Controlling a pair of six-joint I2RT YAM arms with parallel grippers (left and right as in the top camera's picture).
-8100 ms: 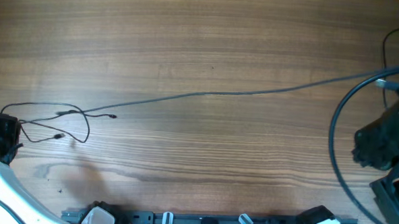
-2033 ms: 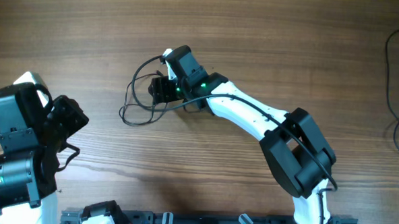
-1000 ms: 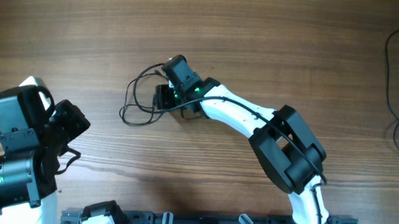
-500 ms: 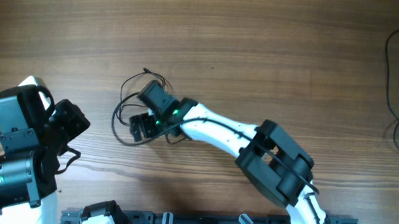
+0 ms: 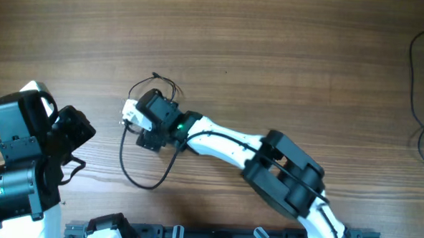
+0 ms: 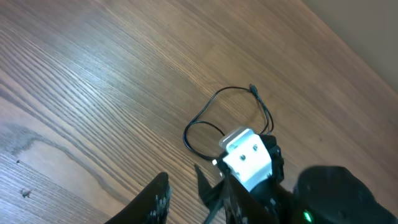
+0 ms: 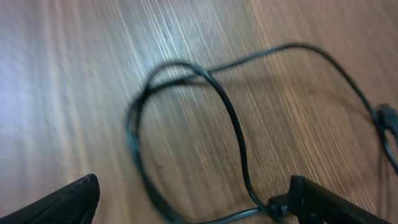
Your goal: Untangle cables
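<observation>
The cable is spread in loose loops on the desk, left of centre. The right tool is held wide over one loop, which is elongated ahead of it. The left tool, slightly open, is well apart.

Right arm is doing all the reaching here. From its base down around 5 o'clock in the overhead view, it stretches long and low toward 10 o'clock. The elbow is bent, and the white forearm runs up to a wrist with a green status light lit. The right gripper ends up just left of centre. In its own wrist view the two fingers sit far apart at 7 and 5 o'clock, so the jaws are spread wide.

Left arm is bunched up at 8 o'clock, folded over its base, with the left gripper aimed toward 2 o'clock. Its wrist view shows two fingers near 6 o'clock, with a small gap between them.
</observation>
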